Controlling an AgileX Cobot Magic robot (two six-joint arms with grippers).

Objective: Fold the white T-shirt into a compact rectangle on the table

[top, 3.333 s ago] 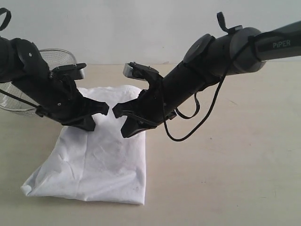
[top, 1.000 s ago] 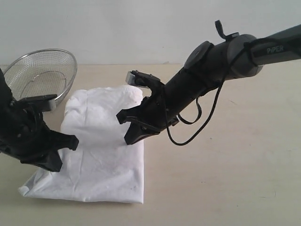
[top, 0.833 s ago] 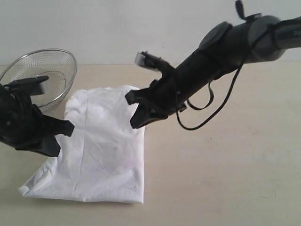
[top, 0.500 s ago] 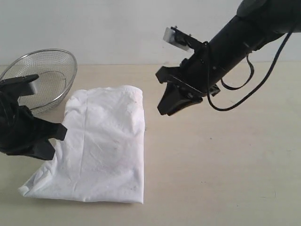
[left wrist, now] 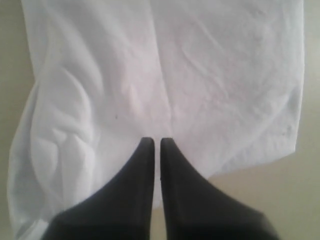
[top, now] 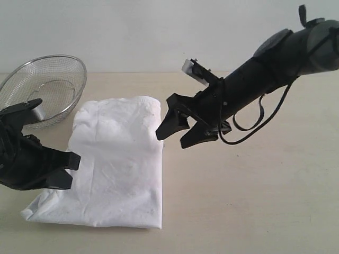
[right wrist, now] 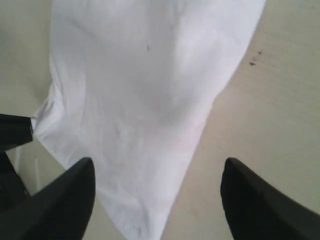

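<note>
Left gripper (left wrist: 155, 142), tips together (wrist view)

The white T-shirt (top: 114, 159) is soft cloth, matt and full of little wrinkles. The worktop (top: 254, 201) looks like pale wood, smooth and dull, with a few dark specks. The bowl (top: 50, 84) is thin, shiny metal wire woven into a mesh. The left end effector (left wrist: 153, 142) and the right end effector (top: 170, 138) look like hard black plastic, smooth, with little shine. The right arm (top: 296, 50) is dark grey with a faint gleam.
</note>
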